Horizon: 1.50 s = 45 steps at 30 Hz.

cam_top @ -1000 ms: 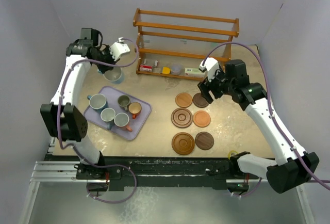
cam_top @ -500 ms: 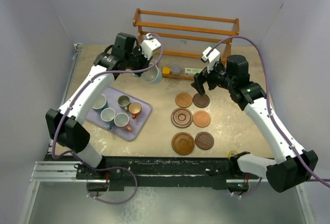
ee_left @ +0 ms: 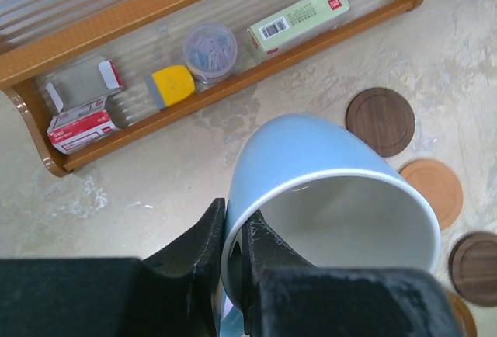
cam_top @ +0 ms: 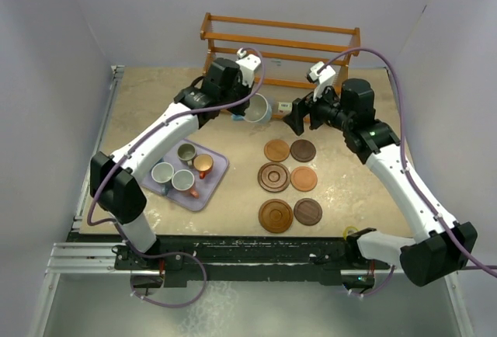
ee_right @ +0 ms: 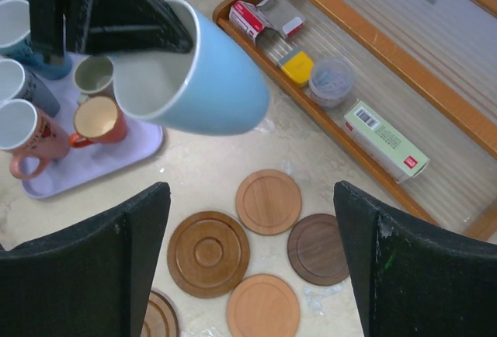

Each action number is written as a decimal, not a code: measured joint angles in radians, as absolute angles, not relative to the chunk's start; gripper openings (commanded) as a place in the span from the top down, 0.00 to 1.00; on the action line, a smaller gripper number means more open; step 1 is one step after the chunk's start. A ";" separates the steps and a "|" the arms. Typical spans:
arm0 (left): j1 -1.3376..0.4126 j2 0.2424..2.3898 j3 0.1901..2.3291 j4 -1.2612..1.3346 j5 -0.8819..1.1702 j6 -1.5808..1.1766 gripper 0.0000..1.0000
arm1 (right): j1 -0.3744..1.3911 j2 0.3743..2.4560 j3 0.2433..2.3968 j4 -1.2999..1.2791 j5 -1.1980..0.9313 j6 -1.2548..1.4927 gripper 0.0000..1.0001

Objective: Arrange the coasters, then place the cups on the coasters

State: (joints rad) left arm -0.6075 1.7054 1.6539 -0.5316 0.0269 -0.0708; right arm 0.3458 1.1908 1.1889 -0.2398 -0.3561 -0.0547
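Note:
My left gripper [cam_top: 247, 105] is shut on the rim of a pale blue cup [cam_top: 258, 109] and holds it tilted in the air in front of the rack. One finger is inside the cup [ee_left: 326, 166], one outside. My right gripper [cam_top: 297, 117] hangs open just right of that cup [ee_right: 203, 73], with nothing between its fingers [ee_right: 140, 228]. Six coasters lie in two columns on the table: light brown [cam_top: 276, 150], dark brown [cam_top: 303, 150], grooved [cam_top: 273, 176], light brown [cam_top: 304, 178], grooved [cam_top: 276, 216], dark brown [cam_top: 308, 211]. Other cups [cam_top: 183, 180] stand on the lavender tray [cam_top: 203, 197].
A wooden rack [cam_top: 279, 51] stands at the back; its bottom shelf holds small boxes [ee_left: 299, 20], a yellow item [ee_left: 172, 85] and a round container [ee_left: 210, 46]. On the tray are a grey-green cup [cam_top: 186, 151] and a copper cup [cam_top: 203, 164].
My left arm has carried the blue cup from the back left rightward to in front of the rack. My right gripper has risen off the coasters toward the cup and opened wider.

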 measured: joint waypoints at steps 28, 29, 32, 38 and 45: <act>-0.811 1.887 1.777 -0.554 -0.337 -0.533 0.97 | 0.424 1.415 1.288 -0.268 -0.003 0.134 0.43; -0.814 1.889 1.779 -0.559 -0.341 -0.541 0.97 | 0.427 1.421 1.290 -0.275 0.007 0.136 0.44; -0.819 1.898 1.794 -0.575 -0.353 -0.559 0.97 | 0.436 1.436 1.293 -0.291 0.025 0.141 0.49; -0.821 1.909 1.813 -0.594 -0.373 -0.569 0.97 | 0.447 1.464 1.309 -0.302 0.051 0.149 0.59; -0.826 1.918 1.816 -0.599 -0.374 -0.570 0.97 | 0.453 1.489 1.315 -0.304 0.076 0.155 0.93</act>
